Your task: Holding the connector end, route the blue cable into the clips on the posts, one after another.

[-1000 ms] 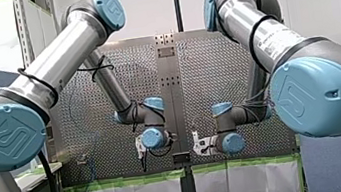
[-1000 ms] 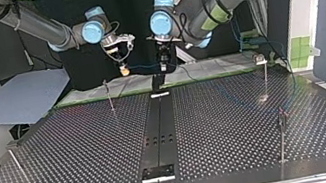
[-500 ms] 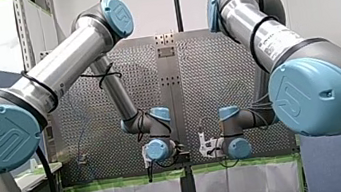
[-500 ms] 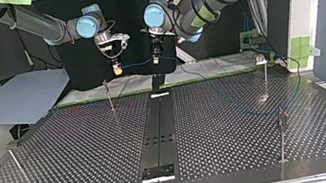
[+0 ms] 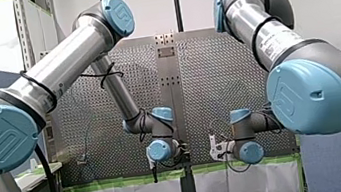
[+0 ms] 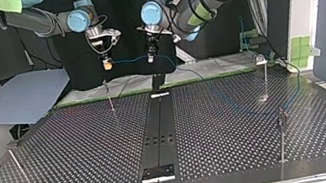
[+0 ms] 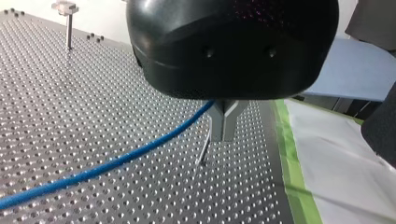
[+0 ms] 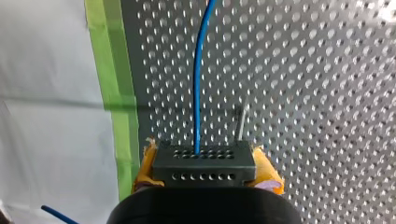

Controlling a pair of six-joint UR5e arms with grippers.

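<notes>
Both grippers have shifted toward the top view's left and descended. My right gripper [image 6: 106, 65] pinches the connector [image 8: 204, 161] and my left gripper [image 6: 150, 57] pinches the cable [image 6: 127, 60], which stretches between them above the post [image 6: 109, 95]; lowering into its clip looks next

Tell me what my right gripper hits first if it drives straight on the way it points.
Probably the thin post, standing just ahead of my right gripper, slightly beside the connector it holds. If it misses that, the perforated table comes next; depth is unclear.
</notes>
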